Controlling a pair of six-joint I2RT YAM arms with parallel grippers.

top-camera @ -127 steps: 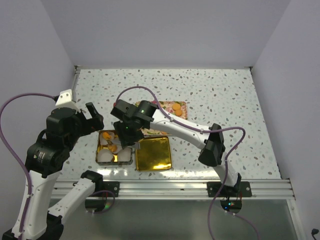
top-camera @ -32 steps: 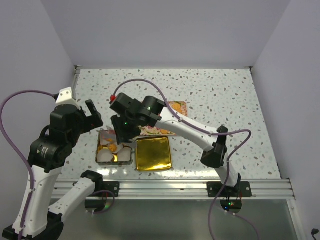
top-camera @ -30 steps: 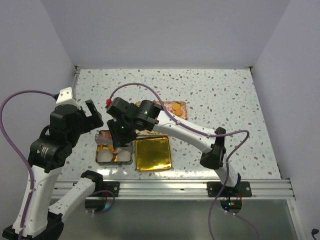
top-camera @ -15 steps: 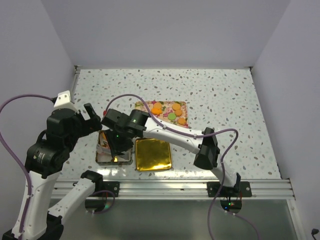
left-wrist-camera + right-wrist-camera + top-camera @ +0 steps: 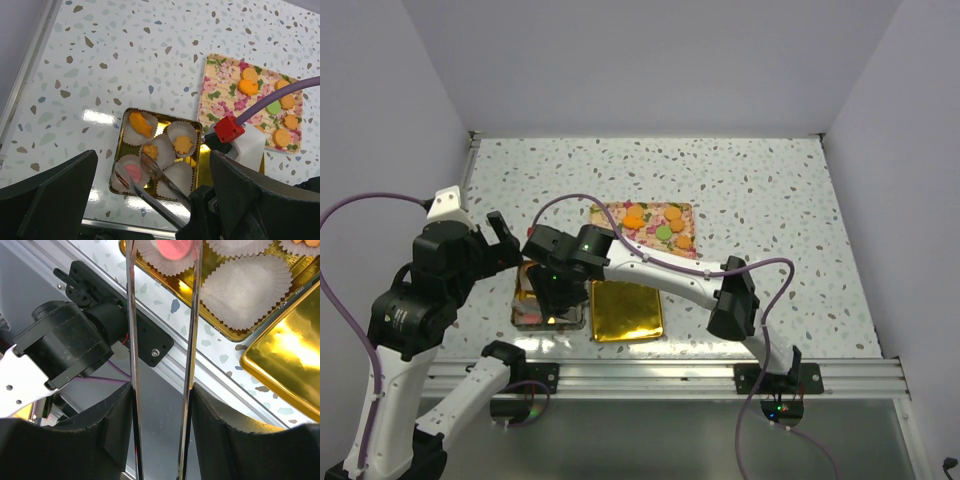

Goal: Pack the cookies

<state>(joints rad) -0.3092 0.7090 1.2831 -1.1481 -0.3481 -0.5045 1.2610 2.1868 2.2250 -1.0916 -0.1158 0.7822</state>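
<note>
The cookies (image 5: 249, 75) are small flat biscuits, mostly orange. Some are round with a dotted face and others are shaped like a fish or a flower. One is green and one is pink.

The right pincer (image 5: 131, 163) has two long, thin metal blades and is down in the gold tin (image 5: 160, 115). Its blades stand apart on either side of the pink cookie (image 5: 132, 172), which lies flat in a white pleated paper cup (image 5: 172, 260). The right wrist view shows a clear gap between one blade and the cookie's edge. The other blade runs close along the cookie, and whether it touches cannot be told.

Just past the blade tips, in neighbouring cups of the same tin, sit a fish-shaped cookie (image 5: 140, 124), a small orange cookie (image 5: 150, 150) and a flower-shaped cookie (image 5: 183, 145). Another cup (image 5: 247, 285) lies beside the blades.

The other cookies lie well beyond this pincer on a flowered tray (image 5: 220, 85), orange ones around a green cookie (image 5: 273, 107). A gold lid (image 5: 627, 308) lies just beside the tin, under the right arm.

The left pincer (image 5: 500, 232) hangs above the tin with its fingers spread wide and nothing between them, well clear of the cookies.
</note>
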